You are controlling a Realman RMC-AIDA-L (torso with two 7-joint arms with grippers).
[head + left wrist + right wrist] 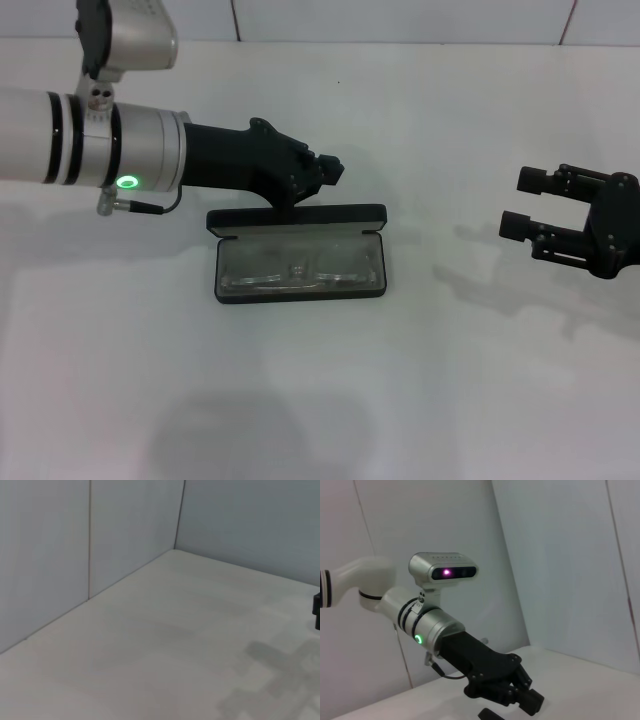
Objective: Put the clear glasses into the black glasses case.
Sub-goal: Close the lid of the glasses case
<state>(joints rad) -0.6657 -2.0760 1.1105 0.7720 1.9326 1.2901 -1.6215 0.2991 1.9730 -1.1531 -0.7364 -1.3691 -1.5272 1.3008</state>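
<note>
- The black glasses case (298,252) lies open near the middle of the white worktop (330,400), its lid (296,219) standing up along the far side (grey lining showing in the tray).
- The clear glasses (298,267) lie inside the tray, folded as far as the glare lets me judge, their lenses faint against the lining.
- The left pincer (325,168) hovers just behind the lid, fingers drawn together, holding nothing.
- The right pincer (527,204) is parked near the worktop's right edge, fingers spread wide, holding nothing.
</note>
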